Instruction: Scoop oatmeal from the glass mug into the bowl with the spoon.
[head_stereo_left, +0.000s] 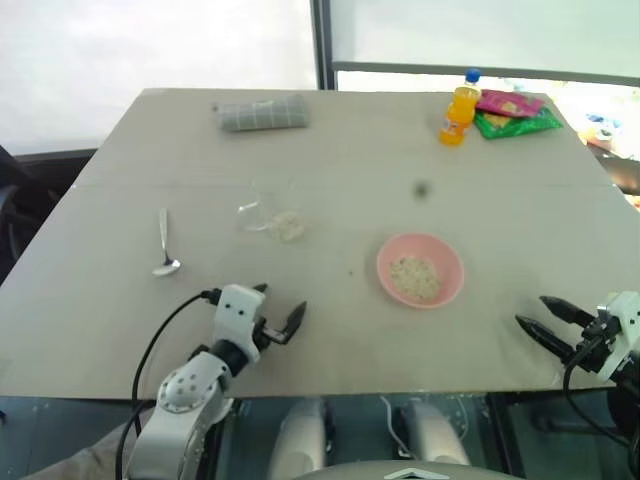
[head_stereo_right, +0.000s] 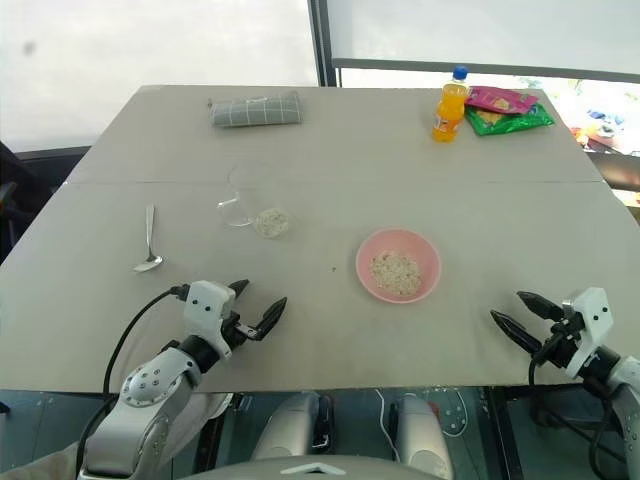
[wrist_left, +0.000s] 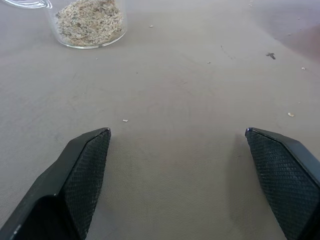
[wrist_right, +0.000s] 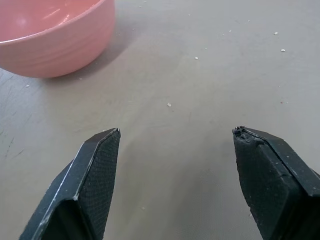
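Note:
The clear glass mug (head_stereo_left: 270, 215) stands left of the table's middle with pale oatmeal (head_stereo_left: 289, 227) in its bottom, seen close in the left wrist view as oatmeal (wrist_left: 90, 20). The pink bowl (head_stereo_left: 447, 287) sits to its right, nearer the front, and holds a clump of oatmeal (head_stereo_left: 415, 277). The silver spoon (head_stereo_left: 164, 243) lies flat at the left, apart from the mug. My left gripper (head_stereo_left: 278, 310) hovers open near the front edge, between spoon and bowl, holding nothing. My right gripper (head_stereo_left: 534, 314) is open and empty at the front right, pointing toward the bowl (wrist_right: 50, 35).
At the table's far edge lie a grey folded cloth (head_stereo_left: 263, 114), an orange drink bottle (head_stereo_left: 459, 110) and red and green snack packets (head_stereo_left: 515, 112). A small dark spot (head_stereo_left: 421, 189) marks the tabletop. Loose crumbs dot the surface near the grippers.

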